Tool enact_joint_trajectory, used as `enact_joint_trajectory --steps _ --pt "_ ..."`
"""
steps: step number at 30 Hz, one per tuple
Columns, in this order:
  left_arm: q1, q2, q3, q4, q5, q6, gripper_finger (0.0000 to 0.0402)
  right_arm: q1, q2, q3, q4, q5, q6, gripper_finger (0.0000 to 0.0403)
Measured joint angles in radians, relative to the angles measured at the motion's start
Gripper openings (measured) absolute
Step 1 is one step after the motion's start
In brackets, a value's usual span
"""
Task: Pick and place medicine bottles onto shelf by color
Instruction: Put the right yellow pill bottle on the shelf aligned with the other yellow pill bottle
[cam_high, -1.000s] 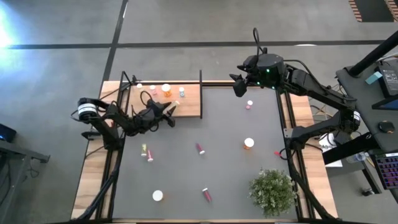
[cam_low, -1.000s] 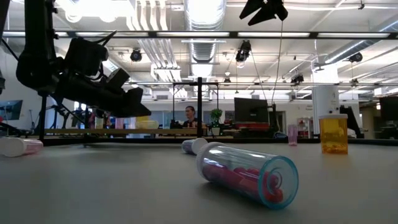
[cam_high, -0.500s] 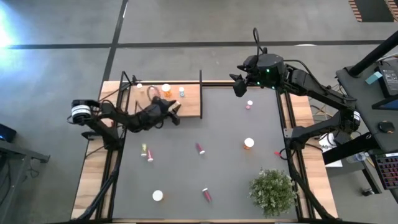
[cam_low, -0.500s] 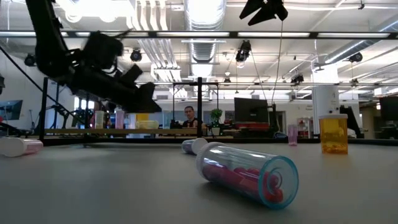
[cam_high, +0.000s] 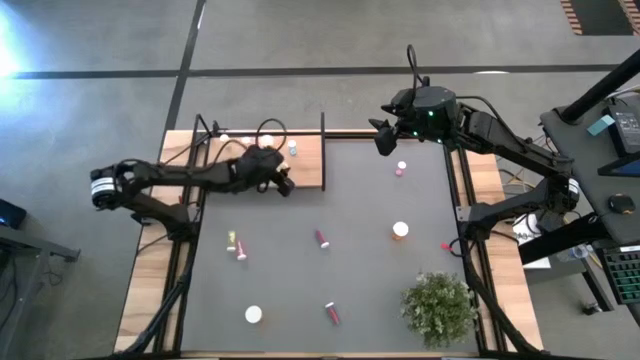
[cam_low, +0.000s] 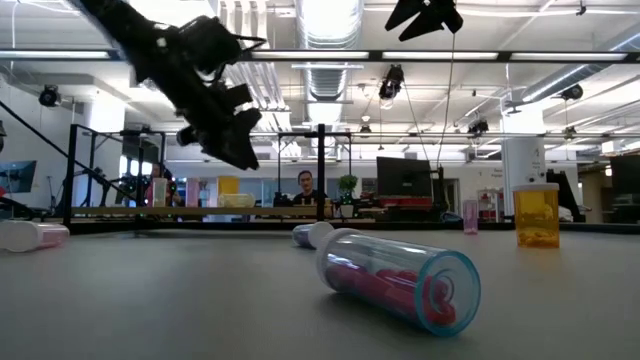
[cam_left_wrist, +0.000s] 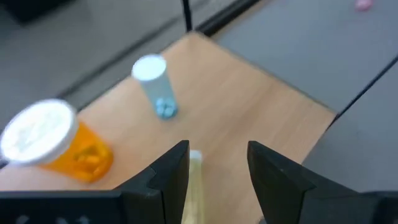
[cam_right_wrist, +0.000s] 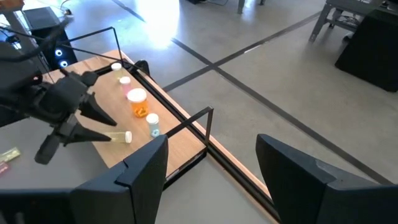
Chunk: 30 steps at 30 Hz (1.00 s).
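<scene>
My left gripper (cam_high: 283, 181) reaches over the light-wood shelf (cam_high: 305, 160) at the table's far left, raised above it (cam_low: 238, 150). It is part open and empty above a thin yellow-green medicine bottle (cam_right_wrist: 118, 136) with a white cap. On the shelf stand an orange bottle (cam_left_wrist: 59, 143) and a small pale-blue bottle (cam_left_wrist: 157, 87). More bottles are on the dark tabletop: pink (cam_high: 322, 239), pink (cam_high: 331, 313), yellow-green (cam_high: 236, 243), and orange (cam_high: 400, 231). My right gripper (cam_high: 383, 137) hangs open and empty high over the far right. My left gripper holds nothing; the yellow-green bottle lies below the fingers. The fingers slant down toward the shelf. The bottle lies on the board.
A black rail frame (cam_high: 323, 150) stands at the shelf's right end and along its back. A bushy green plant (cam_high: 438, 305) stands at the near right. A white-capped bottle (cam_high: 254, 314) and a small pink one (cam_high: 400, 168) stand on the table.
My left gripper has risen and gone a little toward the table's far right, over the shelf, with the arm stretching out. It has tipped more steeply downward. The yellow-green bottle has stayed on the shelf.
</scene>
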Motion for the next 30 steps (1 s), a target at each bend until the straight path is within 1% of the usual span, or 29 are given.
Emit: enact_joint_trajectory --steps 3,5,8,12,16,24,30 --pt "0.013 0.034 0.124 -0.199 0.015 -0.019 0.0146 0.0 0.0 0.0 0.0 0.0 0.0 0.0233" --pt "0.023 0.063 0.193 -0.301 0.02 -0.03 0.0146 0.0 0.0 0.0 0.0 0.0 0.0 0.0233" --pt "0.044 0.11 0.272 -0.416 0.052 -0.082 0.0146 0.0 0.0 0.0 0.0 0.0 0.0 0.0233" --pt "0.072 0.185 0.325 -0.498 0.101 -0.13 0.0146 0.0 0.0 0.0 0.0 0.0 0.0 0.0233" --pt "0.081 0.23 0.346 -0.511 0.126 -0.149 0.0146 0.0 0.0 0.0 0.0 0.0 0.0 0.0233" --pt "0.091 0.269 0.349 -0.509 0.113 -0.145 0.0146 0.0 0.0 0.0 0.0 0.0 0.0 0.0233" --pt "0.101 0.303 0.349 -0.475 0.11 -0.14 0.0146 0.0 0.0 0.0 0.0 0.0 0.0 0.0233"
